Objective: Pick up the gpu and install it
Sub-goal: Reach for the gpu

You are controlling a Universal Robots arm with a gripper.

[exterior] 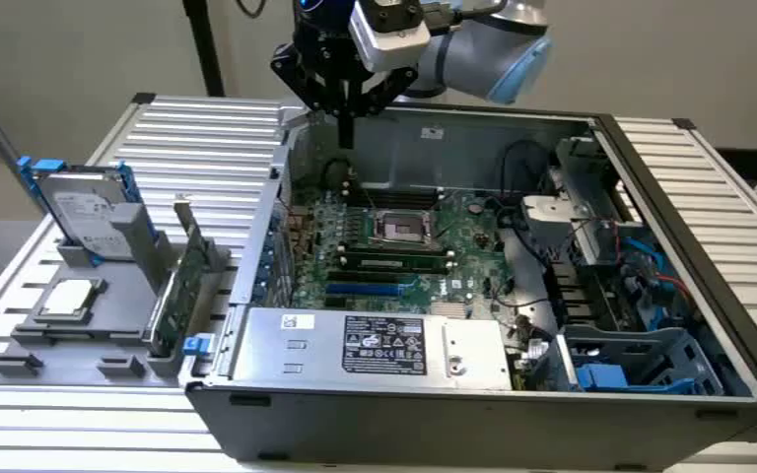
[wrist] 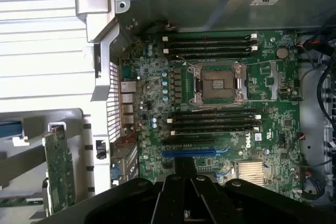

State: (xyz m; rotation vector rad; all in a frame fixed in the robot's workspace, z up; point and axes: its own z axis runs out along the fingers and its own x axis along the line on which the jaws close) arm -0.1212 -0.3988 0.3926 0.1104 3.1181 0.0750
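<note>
Now, gripper: hangs above the motherboard in the open computer case, pointing straight down.
fingers: pressed together into one narrow tip, holding nothing.
gpu: stands on edge in the grey holder tray outside the case, on the exterior view's left, well apart from the gripper; its green board faces the wrist view.
hard drive: upright with blue rails, at the tray's far end.
CPU chip: flat on the tray, near the gpu.
motherboard: inside the case, its blue expansion slot near the power supply.
</note>
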